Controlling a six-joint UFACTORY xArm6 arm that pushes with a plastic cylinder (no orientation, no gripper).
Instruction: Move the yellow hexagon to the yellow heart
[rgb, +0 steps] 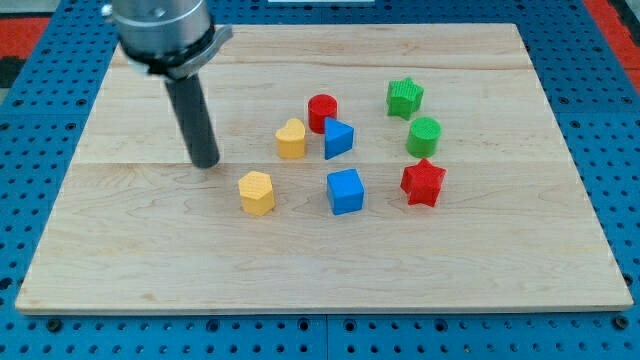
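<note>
The yellow hexagon lies on the wooden board, a little left of centre. The yellow heart lies up and to the right of it, with a gap between them. My tip rests on the board to the left of the hexagon and slightly above it, apart from it by a short gap. The dark rod rises from the tip toward the view's top left.
A red cylinder and a blue triangle sit right beside the heart. A blue cube lies right of the hexagon. A red star, a green cylinder and a green star lie farther right.
</note>
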